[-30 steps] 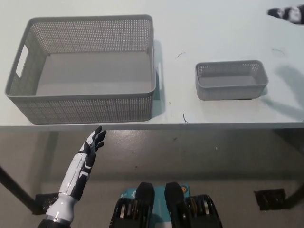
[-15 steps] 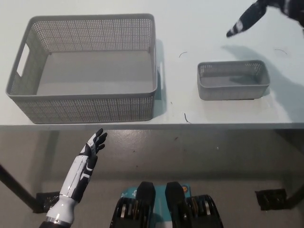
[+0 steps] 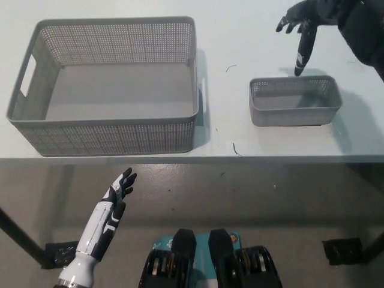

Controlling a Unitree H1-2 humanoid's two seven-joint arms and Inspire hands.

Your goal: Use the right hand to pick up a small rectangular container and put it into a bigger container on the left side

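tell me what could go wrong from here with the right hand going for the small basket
The right hand is open above the far rim of the small basket, fingers spread; a finger coming down on the rim rather than around it could tip or shove the light basket. The basket also sits near the table's front edge, so a push toward the robot might slide it off. On the way left it must clear the tall wall of the big basket. The left hand is held open in front of the table's near edge.

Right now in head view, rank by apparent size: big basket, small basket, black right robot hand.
1. big basket
2. small basket
3. right robot hand, open; it sits above the table, nearer the camera, so its rank is unsure.
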